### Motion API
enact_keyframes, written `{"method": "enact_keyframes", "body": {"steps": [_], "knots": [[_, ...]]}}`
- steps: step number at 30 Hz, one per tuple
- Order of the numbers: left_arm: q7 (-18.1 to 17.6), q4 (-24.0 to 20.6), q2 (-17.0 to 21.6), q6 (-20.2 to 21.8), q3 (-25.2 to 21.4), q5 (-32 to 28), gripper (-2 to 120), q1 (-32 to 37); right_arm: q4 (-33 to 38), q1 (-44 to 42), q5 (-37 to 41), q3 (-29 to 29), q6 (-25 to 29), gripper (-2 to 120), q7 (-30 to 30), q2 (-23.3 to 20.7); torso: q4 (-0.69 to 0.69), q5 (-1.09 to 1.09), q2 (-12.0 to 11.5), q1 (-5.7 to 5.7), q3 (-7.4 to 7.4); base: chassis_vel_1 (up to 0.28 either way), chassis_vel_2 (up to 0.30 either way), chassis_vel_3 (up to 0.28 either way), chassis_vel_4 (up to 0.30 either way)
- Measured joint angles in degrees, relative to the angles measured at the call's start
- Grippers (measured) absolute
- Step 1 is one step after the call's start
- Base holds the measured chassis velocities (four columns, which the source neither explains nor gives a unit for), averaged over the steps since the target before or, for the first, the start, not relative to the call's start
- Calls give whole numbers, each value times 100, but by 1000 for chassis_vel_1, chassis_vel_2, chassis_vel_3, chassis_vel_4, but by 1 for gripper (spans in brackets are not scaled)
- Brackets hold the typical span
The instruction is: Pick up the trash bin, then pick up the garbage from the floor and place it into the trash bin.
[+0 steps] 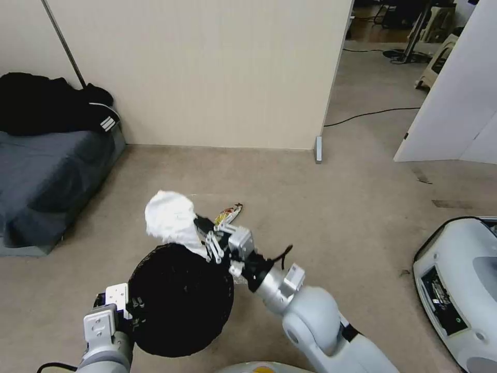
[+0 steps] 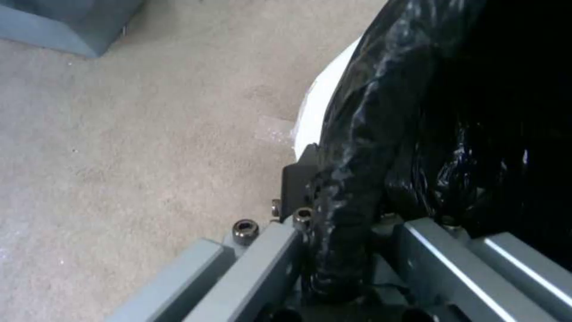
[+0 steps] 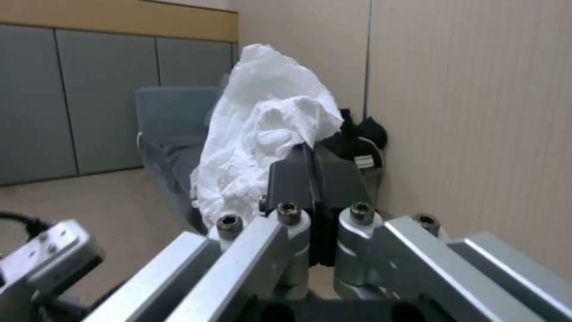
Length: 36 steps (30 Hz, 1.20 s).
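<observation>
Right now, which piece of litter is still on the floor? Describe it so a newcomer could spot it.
Start at the beige partition wall and come down the carpet toward the right gripper, which holds a white tissue wad. Just beyond the gripper lies a snack wrapper. It is small, shiny and yellow, unlike the white wad and the black-lined trash bin.

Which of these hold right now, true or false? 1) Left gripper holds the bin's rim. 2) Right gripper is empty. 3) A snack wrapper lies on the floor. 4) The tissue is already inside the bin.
1) True: the left gripper is shut on the bagged rim of the trash bin.
2) False: the right gripper is shut on a white tissue wad.
3) True: a yellow snack wrapper lies on the carpet.
4) False: the wad is held above the bin's rim.
</observation>
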Motion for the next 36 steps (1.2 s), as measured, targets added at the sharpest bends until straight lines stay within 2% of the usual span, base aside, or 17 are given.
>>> {"method": "enact_keyframes", "body": {"steps": [19,25,30,36], "knots": [[-16,-51,52,0,-5,-46,0,-24,-25,-701,-498,-84,244,0,-10,-91,0,-1,0,0,0,0,0,0,0],[-21,-90,37,-1,12,-36,0,-11,-255,-774,-655,-274,287,0,-14,-48,0,-1,0,0,0,0,0,0,0],[-23,-117,19,-2,33,-27,0,8,-412,-747,-738,-300,335,0,-9,-52,2,-14,0,0,0,0,0,0,0],[-24,-158,-2,-2,84,-1,0,58,-764,-598,-788,-298,382,0,44,12,3,-17,0,0,0,0,0,0,0]]}}
